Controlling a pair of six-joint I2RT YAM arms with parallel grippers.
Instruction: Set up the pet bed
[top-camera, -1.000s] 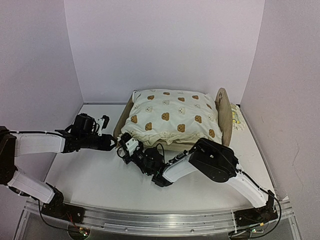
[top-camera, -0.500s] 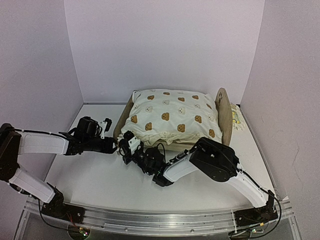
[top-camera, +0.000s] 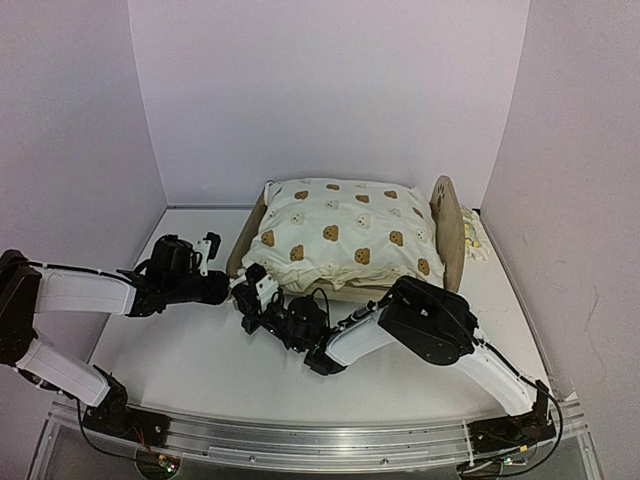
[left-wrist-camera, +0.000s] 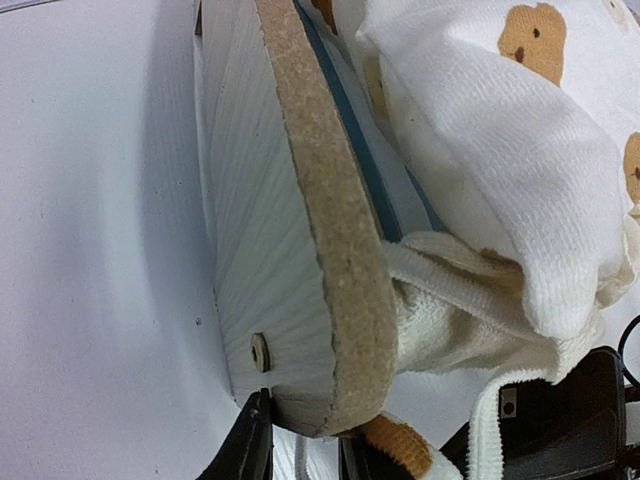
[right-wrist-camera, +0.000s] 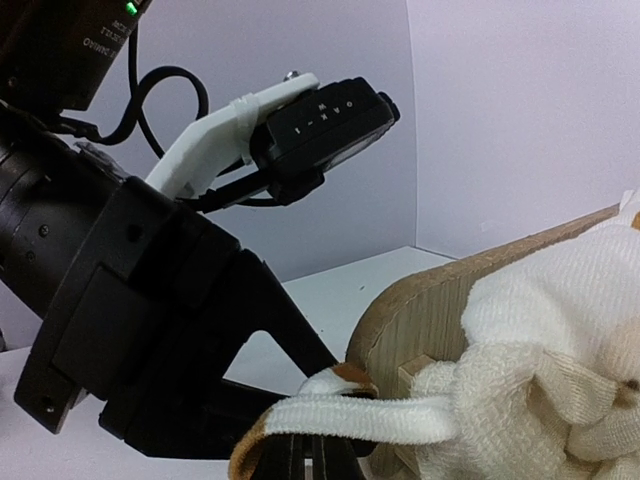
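The pet bed (top-camera: 447, 228) stands at the back centre, with light-wood arched end boards. The cream bear-print cushion (top-camera: 345, 235) lies on it. My left gripper (top-camera: 233, 287) is at the bed's left end board. In the left wrist view (left-wrist-camera: 305, 452) its jaws straddle the lower corner of that board (left-wrist-camera: 290, 250), partly open; a blue stripe of the base (left-wrist-camera: 352, 135) shows beside the cushion (left-wrist-camera: 500, 150). My right gripper (top-camera: 250, 300) is just beside it. In the right wrist view (right-wrist-camera: 312, 462) it is shut on the cushion's corner strap (right-wrist-camera: 370, 420), next to the end board (right-wrist-camera: 420, 320).
A small lemon-print pillow (top-camera: 476, 241) lies between the right end board and the right wall. Lilac walls close in the back and both sides. The left arm's black body (right-wrist-camera: 150, 330) fills the left of the right wrist view, close to the right gripper.
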